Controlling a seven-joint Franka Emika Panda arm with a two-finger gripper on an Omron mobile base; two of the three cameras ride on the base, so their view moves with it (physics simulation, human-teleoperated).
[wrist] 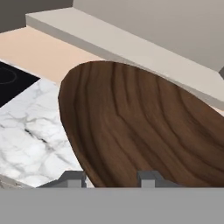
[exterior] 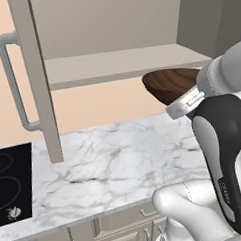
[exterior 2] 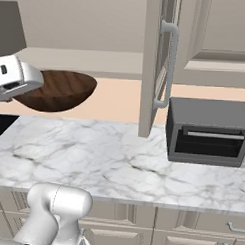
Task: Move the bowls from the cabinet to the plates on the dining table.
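The smaller dark brown, wood-grained round bowl [exterior: 169, 84] is hanging in the air just below the front edge of the open grey-beige wall cabinet [exterior: 119, 62], above the white grey-veined marble counter [exterior: 115, 168] and apart from it. In the hand view the two-finger gripper [wrist: 111, 178] is pinching the bowl's rim, a fingertip [wrist: 149, 177] showing on either side of it. The cabinet's open panelled door [exterior 2: 155, 65] is standing off to one side, with the dark grey toaster oven [exterior 2: 209, 131] beyond it. A black cooktop [exterior: 13, 184] is lying at the counter's other end, with bare marble between.
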